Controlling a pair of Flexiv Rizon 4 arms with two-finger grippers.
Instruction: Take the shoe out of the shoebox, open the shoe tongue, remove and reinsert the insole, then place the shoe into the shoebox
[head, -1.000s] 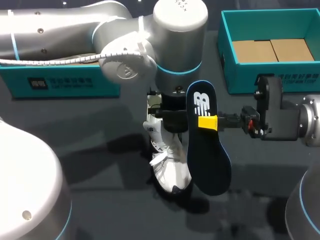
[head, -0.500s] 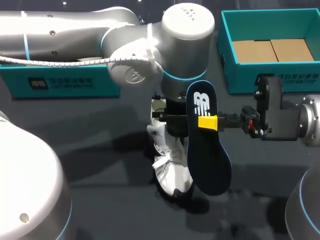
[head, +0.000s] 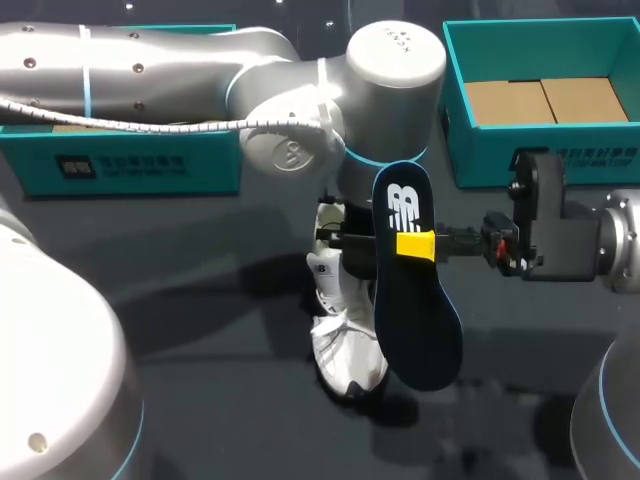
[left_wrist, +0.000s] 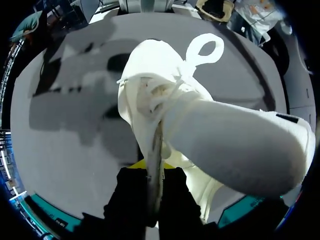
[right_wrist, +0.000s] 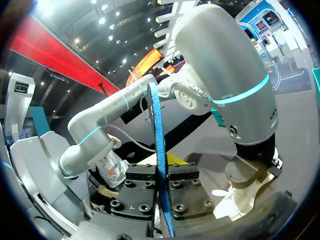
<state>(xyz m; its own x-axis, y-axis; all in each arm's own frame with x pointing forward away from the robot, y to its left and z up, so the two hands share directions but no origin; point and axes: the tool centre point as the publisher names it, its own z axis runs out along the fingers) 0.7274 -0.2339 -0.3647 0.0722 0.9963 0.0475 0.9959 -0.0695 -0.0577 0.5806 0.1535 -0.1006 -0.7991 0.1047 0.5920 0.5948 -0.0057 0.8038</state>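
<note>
A white shoe (head: 347, 345) stands sole-down on the dark table, and my left gripper (left_wrist: 150, 167) is shut on the upper edge of its opening. In the left wrist view the shoe (left_wrist: 210, 135) fills the space ahead of the fingers, laces and tongue showing. In the head view the left arm's wrist (head: 390, 90) sits over the shoe and hides that gripper. My right gripper (head: 415, 245) is shut on a dark blue insole (head: 417, 310), held upright in the air just right of the shoe. The insole (right_wrist: 158, 130) shows edge-on between the right fingers.
The teal shoebox (head: 480, 155) with a cardboard floor stands open at the back right. Another teal box (head: 150, 165) lies at the back left behind the left arm. The table's front middle is bare dark surface.
The left arm has swung to the right, carrying the shoe slightly right and toward the front. The right arm and the insole have stayed still.
</note>
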